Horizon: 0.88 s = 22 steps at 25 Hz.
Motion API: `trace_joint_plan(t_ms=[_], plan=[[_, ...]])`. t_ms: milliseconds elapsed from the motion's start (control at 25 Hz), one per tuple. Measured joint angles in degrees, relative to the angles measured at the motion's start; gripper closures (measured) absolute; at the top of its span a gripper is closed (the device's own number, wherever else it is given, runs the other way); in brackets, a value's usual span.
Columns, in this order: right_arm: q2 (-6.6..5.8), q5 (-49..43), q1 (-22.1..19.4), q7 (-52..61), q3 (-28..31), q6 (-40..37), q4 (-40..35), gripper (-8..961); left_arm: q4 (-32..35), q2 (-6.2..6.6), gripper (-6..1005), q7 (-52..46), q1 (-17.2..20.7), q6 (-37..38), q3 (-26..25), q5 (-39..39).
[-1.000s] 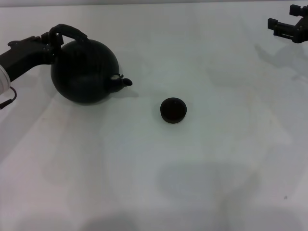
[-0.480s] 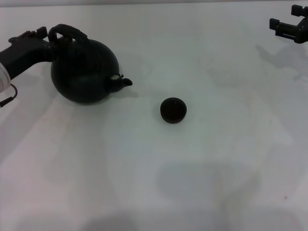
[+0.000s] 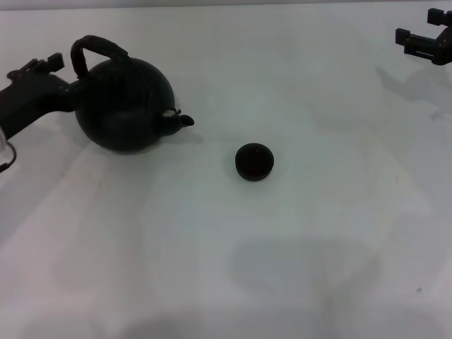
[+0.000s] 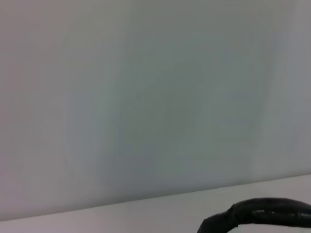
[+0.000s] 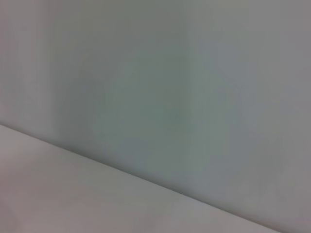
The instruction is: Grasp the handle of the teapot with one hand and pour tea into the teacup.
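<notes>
Teapot first: a large round matte black kettle-shaped teapot [image 3: 126, 104] stands upright on the white tabletop [image 3: 296, 233], its short stubby spout [image 3: 182, 121] aimed at a tiny round dark handleless teacup [image 3: 254, 162], which sits apart from the pot on its spout side. You will find the thick black arched strap handle [image 3: 97, 49] looping over the pot's top. Your left gripper [image 3: 42, 67] sits just beside the teapot on the side away from the spout, level with the handle's lower end and not around it. Its claw is open. Your right gripper [image 3: 426, 41] is parked far from the teapot, well beyond the cup; its fingers appear to be spread, though the view is poor. Expect the pot to be heavy and rigid. Grip the crown of the arch squarely, since the load could swing when tipped.
</notes>
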Motion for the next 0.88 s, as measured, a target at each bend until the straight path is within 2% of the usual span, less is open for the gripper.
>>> trace_joint_plan(t_ms=[200, 400, 520, 680, 800, 880], plan=[[0.00, 0.0, -0.1, 0.0, 0.0, 0.1, 0.0, 169, 1.5, -0.06, 142, 3.2, 3.8, 2.1, -0.4, -1.1], [-0.19, 0.0, -0.4, 0.0, 0.1, 0.1, -0.2, 169, -0.4, -0.04, 141, 13.8, 7.5, 13.6, -4.7, -9.2], [-0.33, 0.1, -1.5, 0.0, 0.1, 0.2, -1.0, 169, -4.6, -0.05, 143, 21.0, 9.5, 24.3, -9.3, -16.2], [-0.35, 0.3, -2.6, 0.0, 0.1, 0.2, -2.0, 169, -15.5, 0.04, 144, 30.1, 10.1, 37.2, -17.5, -24.1], [-0.18, 0.6, -4.0, -0.4, 0.4, 0.2, -3.1, 169, -23.2, 0.21, 145, 33.0, 9.0, 42.8, -24.8, -25.4], [0.45, 0.7, -5.2, -1.0, 1.3, 0.4, -4.2, 169, -26.8, 0.31, 146, 33.7, 8.3, 43.9, -29.4, -25.3]])
